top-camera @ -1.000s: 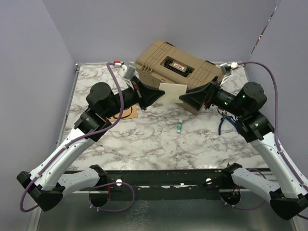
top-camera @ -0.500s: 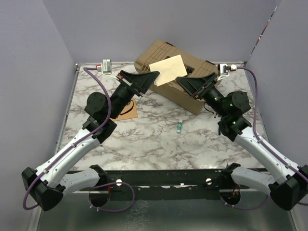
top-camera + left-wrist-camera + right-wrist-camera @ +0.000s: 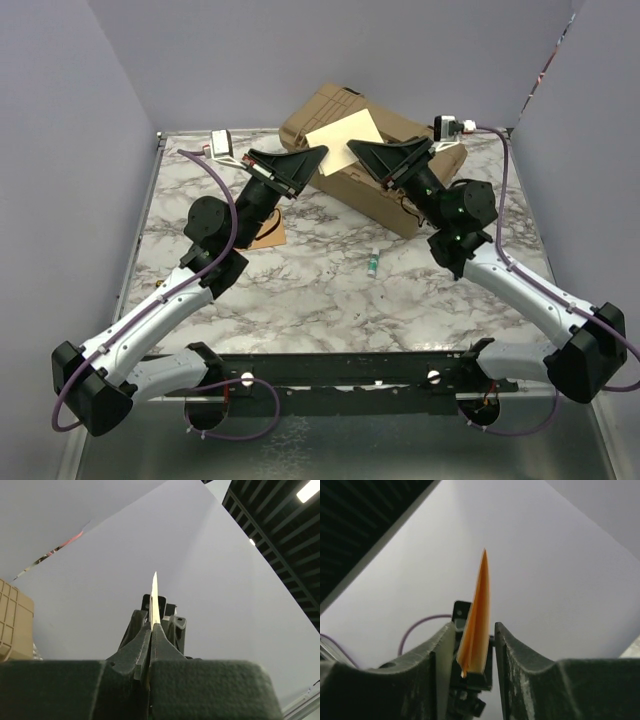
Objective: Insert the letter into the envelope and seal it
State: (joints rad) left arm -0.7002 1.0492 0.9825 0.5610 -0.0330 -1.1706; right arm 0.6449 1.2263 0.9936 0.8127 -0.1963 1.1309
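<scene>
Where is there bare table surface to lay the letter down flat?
Bare table lies between the small tube and the near edge. The far side is crowded: the tan case, the envelope at the left, and the held letter above.

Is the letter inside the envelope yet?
No: the letter is held in the air by the left gripper, while the envelope lies on the table below.

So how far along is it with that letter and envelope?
Done: the letter is up in the air. In hand: the left fingers pinch one edge; the right fingers stand apart around the other. Left to do: the envelope lies flat on the table, so inserting and sealing remain.
</scene>
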